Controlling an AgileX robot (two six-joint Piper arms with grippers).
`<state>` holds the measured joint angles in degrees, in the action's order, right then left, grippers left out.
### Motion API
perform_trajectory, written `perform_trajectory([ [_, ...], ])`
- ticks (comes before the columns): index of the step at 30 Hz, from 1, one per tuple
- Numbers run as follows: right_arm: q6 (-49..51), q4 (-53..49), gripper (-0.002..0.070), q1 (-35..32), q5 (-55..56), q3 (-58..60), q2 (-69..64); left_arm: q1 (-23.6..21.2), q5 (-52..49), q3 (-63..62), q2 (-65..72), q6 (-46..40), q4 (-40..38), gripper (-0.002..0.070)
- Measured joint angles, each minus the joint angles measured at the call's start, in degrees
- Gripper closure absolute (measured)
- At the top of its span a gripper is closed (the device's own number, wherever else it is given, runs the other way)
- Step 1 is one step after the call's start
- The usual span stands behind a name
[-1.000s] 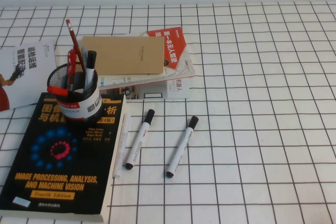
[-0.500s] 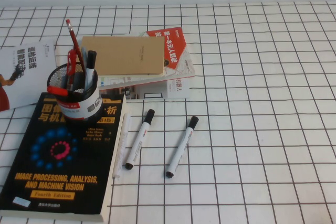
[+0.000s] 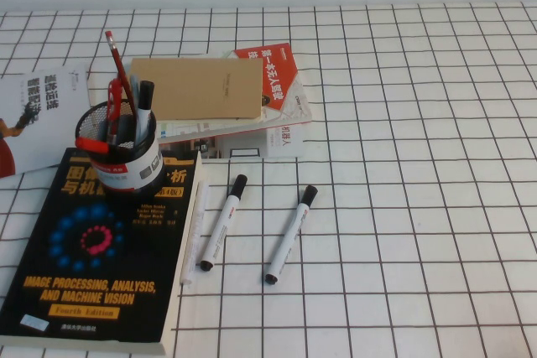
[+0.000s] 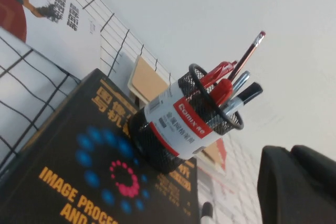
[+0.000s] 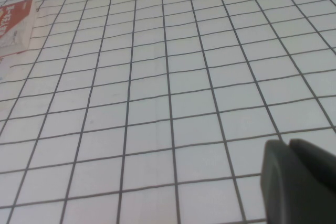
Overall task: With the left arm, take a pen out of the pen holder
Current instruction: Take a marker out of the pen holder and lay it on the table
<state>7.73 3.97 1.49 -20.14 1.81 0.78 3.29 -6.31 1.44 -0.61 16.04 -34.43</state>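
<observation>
Left gripper [image 4: 292, 153] closed, still well short of the pen holder [image 4: 181, 119]; no pen held
Its fingers are pressed together on nothing, apart from the pen holder; the holder stands upright on the black book [image 3: 92, 257] with a red pencil [image 3: 117, 69], a red pen [image 3: 114, 106] and a black marker [image 3: 144, 102] inside; 2 markers [image 3: 223, 221] lie on the grid table [image 3: 419, 165] beside the book; right gripper [image 5: 289, 145], fingers together, hangs over the table.

Locate the black mesh pen holder [image 3: 126, 165] standing upright on the far end of the black textbook [image 3: 92, 266]. It carries a white-and-red label. It holds a red pencil [image 3: 119, 69], a red pen [image 3: 114, 98] and a black-capped marker [image 3: 146, 94], all leaning.
</observation>
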Motion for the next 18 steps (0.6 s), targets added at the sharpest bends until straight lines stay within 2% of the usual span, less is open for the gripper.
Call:
perform_trajectory([
  [5,0.0,0.0,0.0693,0.0,0.0,0.0,0.0,0.0,-6.54,-2.51,1.08,-9.91,0.0,0.0678],
  [14,0.0,0.0,0.0692,0.0,0.0,0.0,0.0,0.0,-14.36,-18.39,15.52,-32.68,-0.57,0.0678],
  [18,0.0,0.0,0.0693,0.0,0.0,0.0,0.0,0.0,-14.62,-21.69,20.74,-37.35,-1.33,0.0678],
])
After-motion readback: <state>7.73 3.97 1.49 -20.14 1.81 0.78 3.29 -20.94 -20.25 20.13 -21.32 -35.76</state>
